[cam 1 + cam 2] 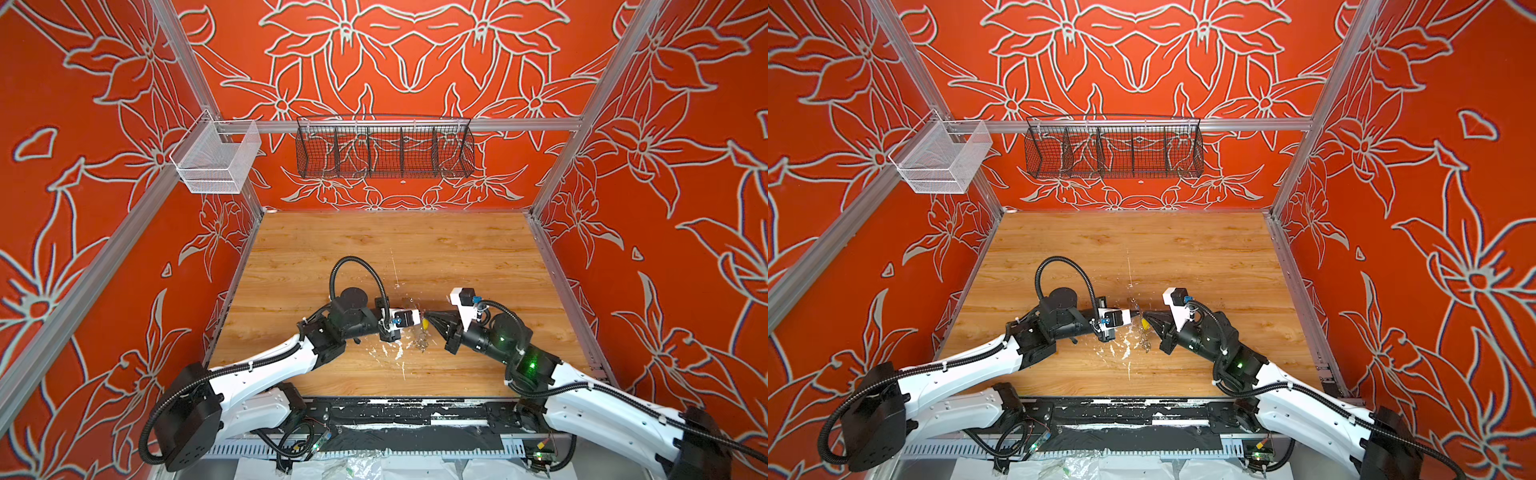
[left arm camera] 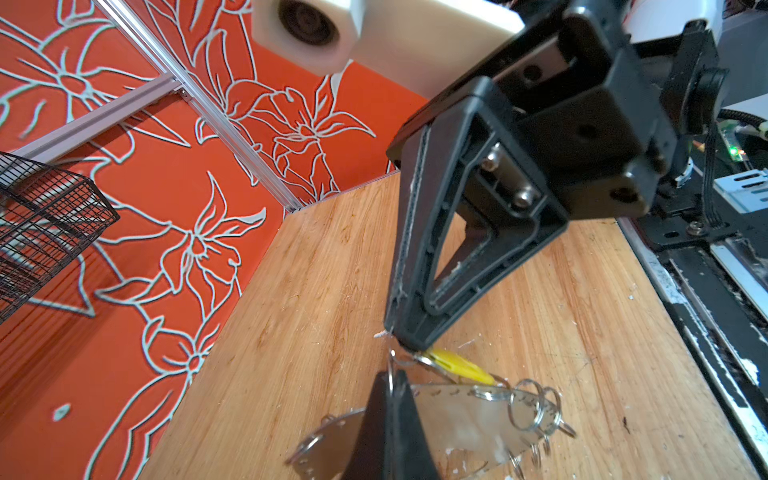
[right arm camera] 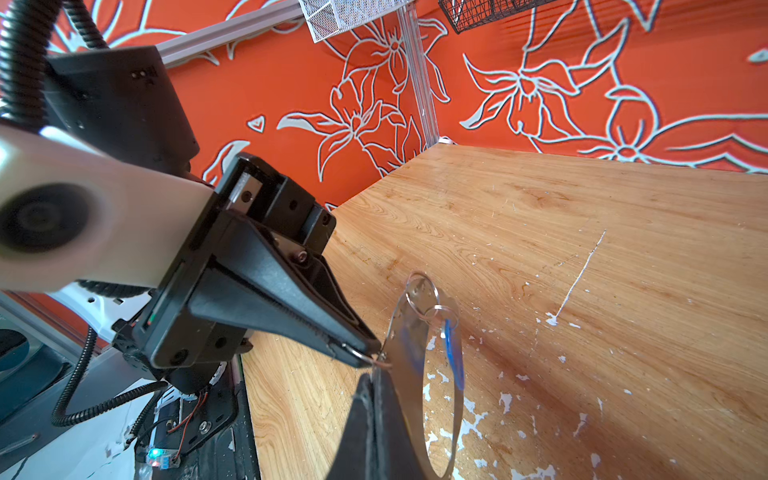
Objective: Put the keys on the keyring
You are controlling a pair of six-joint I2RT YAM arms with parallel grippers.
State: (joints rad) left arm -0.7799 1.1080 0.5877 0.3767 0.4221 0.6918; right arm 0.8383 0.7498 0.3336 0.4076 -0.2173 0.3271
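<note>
The keyring (image 2: 457, 419), a flat grey metal ring with small split rings (image 2: 528, 409) on its rim, hangs above the wooden table between both grippers. In the right wrist view the keyring (image 3: 409, 332) stands nearly edge-on. The blue key (image 3: 452, 353) dangles from one of its split rings. My left gripper (image 2: 390, 376) is shut on a thin split ring at the keyring's edge. My right gripper (image 2: 409, 343) is shut on a thin split ring, tip to tip with the left. In both top views the grippers (image 1: 419, 314) (image 1: 1148, 321) meet mid-table.
A black wire basket (image 1: 384, 149) hangs on the back rail and a white mesh basket (image 1: 216, 160) on the left rail. White paint flecks (image 1: 388, 353) mark the table (image 1: 457, 257) under the grippers. A black rail (image 1: 415, 411) runs along the front edge.
</note>
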